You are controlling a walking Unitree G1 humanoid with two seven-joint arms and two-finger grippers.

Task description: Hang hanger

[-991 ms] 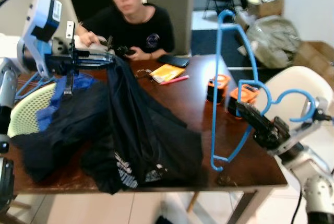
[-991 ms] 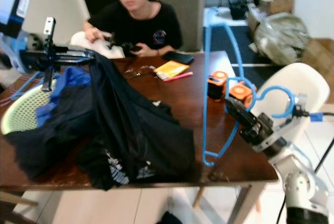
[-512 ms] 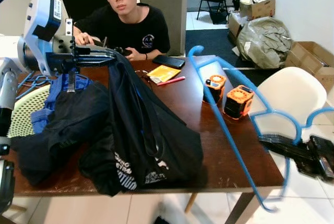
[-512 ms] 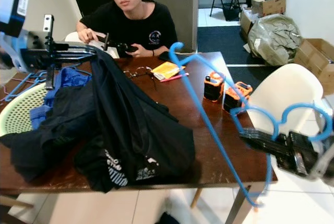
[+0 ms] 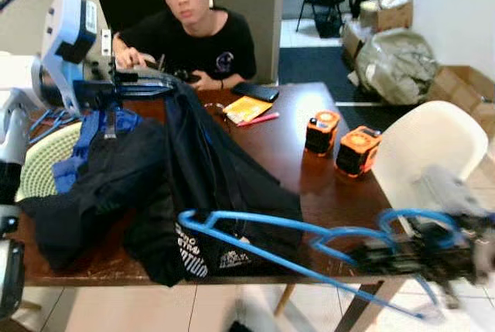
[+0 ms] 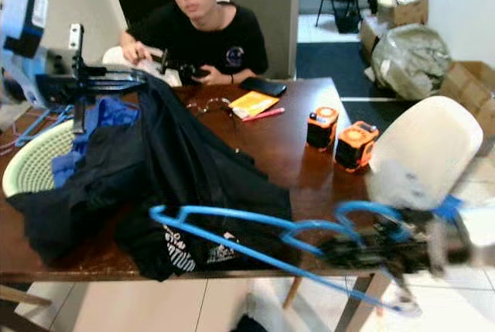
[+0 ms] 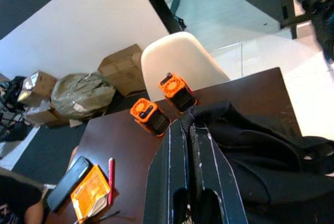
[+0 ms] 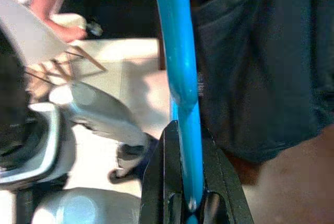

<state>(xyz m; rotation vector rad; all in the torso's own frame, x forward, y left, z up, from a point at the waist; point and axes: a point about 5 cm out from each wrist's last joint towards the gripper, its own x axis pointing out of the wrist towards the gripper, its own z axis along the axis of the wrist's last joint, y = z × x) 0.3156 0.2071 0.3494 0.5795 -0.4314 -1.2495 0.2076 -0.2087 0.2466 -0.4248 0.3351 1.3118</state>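
A dark wooden table (image 5: 286, 146) spans the frame's middle, a black garment (image 5: 193, 185) heaped across its left half. At upper left the left gripper (image 5: 158, 83) pinches the garment's top edge, lifting it. Low across the frame's bottom centre, the blue plastic hanger (image 5: 255, 239) lies nearly flat, clamped by the right gripper (image 5: 371, 254) at lower right. Two orange devices (image 5: 340, 142) stand right of centre.

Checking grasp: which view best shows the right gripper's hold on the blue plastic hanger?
Right wrist view: blue plastic hanger sits clamped between the right gripper fingers. Eye views show the whole hanger horizontal, blurred. Left wrist view lacks it.
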